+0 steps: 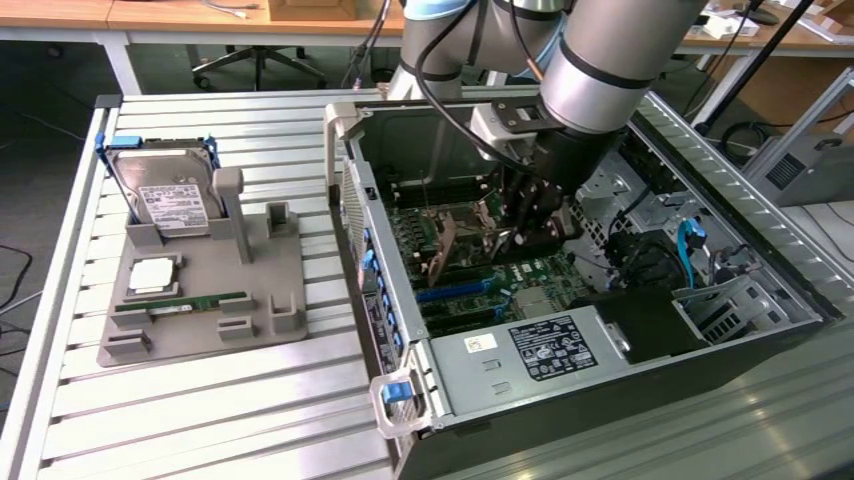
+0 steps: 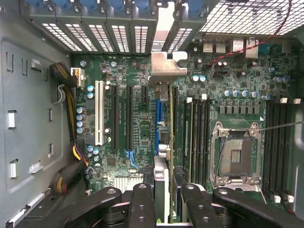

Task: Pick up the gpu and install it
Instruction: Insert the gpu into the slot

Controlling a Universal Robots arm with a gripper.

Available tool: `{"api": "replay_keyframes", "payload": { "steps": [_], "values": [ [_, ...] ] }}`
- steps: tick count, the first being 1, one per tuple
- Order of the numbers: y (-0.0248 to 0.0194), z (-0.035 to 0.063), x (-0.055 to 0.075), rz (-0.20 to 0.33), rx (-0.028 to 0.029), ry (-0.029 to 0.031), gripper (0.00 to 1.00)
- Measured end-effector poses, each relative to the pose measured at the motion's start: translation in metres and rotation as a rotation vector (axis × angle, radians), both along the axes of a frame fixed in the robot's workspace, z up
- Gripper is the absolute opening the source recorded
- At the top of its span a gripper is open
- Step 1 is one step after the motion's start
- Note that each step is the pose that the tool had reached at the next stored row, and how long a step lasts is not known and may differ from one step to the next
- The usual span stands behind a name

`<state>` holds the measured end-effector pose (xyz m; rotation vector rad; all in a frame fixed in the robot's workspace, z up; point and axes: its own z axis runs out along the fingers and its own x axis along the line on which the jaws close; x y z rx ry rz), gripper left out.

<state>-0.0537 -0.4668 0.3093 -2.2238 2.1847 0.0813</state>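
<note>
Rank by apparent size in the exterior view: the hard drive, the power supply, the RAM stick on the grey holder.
1. power supply, though it sits nearer the camera
2. hard drive
3. RAM stick, thin and narrow on the grey holder

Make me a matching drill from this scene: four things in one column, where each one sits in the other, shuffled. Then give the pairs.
1. gpu
2. hard drive
3. RAM stick
4. power supply

A. upright at the grey holder's back
B. lying flat along the holder's front
C. between the gripper's fingers, over the motherboard
D. in the case's near corner, labelled

Pairs: 1-C, 2-A, 3-B, 4-D
</note>
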Motion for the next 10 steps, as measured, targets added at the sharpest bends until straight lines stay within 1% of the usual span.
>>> {"api": "replay_keyframes", "payload": {
  "steps": [10],
  "values": [
    [-0.0014,-0.0033,0.0000,0.000,0.0000,0.0000,0.27]
  ]
}}
